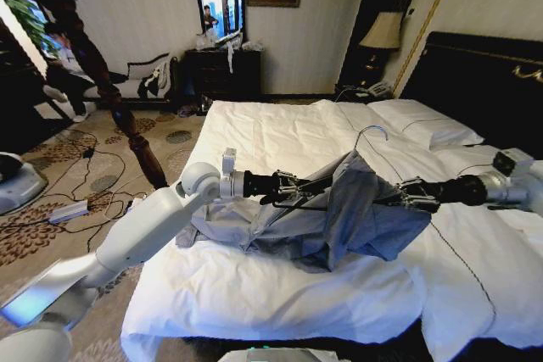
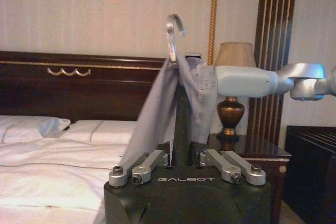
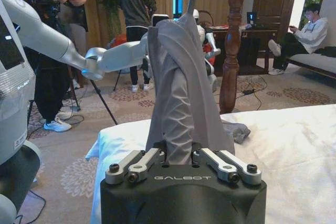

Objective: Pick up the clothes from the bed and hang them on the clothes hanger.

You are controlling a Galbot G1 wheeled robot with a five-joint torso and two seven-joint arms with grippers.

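Over the bed (image 1: 280, 133), mid-mattress: black clothes hanger (image 1: 356, 158) held above the duvet, silver hook (image 2: 173, 32) up. Left gripper (image 1: 284, 186) at 9 o'clock of it, fingers (image 2: 149, 165) pinched on the hanger's black end. Right gripper (image 1: 411, 192) at 3 o'clock, clamped on fabric of the blue-grey shirt (image 1: 339, 218). Shirt is draped over the hanger; its lower part trails on the duvet toward 7 o'clock.

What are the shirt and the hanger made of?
The shirt looks like thin, soft woven cloth, matte: it drapes and folds limply over the hanger. The hanger seems black plastic or painted wood, hard to tell; its hook is shiny silver wire, likely metal.
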